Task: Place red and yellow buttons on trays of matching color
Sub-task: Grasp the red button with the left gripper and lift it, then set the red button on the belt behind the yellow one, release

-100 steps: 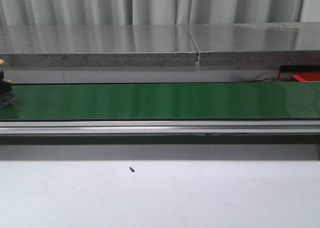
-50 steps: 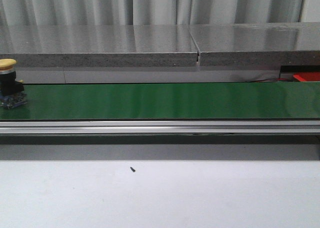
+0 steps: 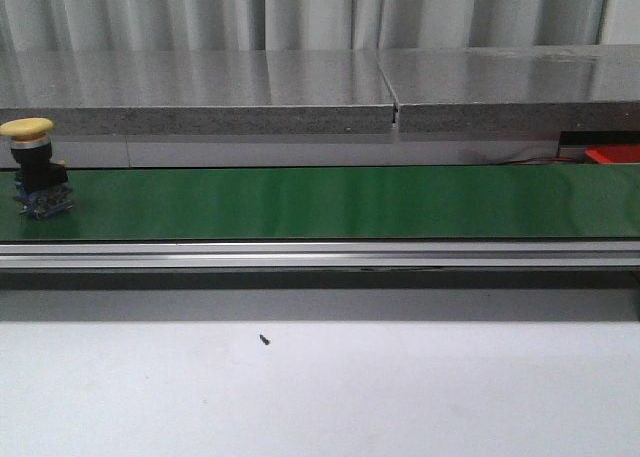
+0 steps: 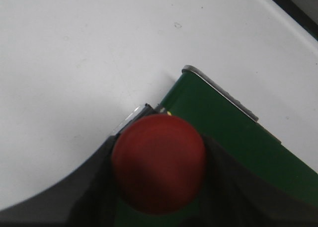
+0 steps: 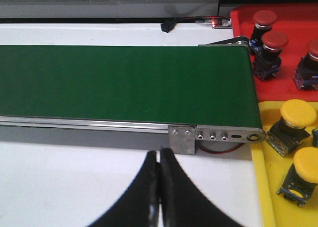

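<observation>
Red button [image 4: 159, 162] gripped in left claw [image 4: 158, 187]; right claw [image 5: 159, 160] closed, empty.

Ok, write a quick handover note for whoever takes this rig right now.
Left tool: shut on a red dome-capped push button, above the end of the green conveyor belt.
Right tool: shut, empty, near the belt's other end.
A yellow dome-capped push button stands on the belt at its left end.
Done: three red buttons in the red plastic tray, three yellow in the yellow plastic tray.
Left: those two buttons.
</observation>
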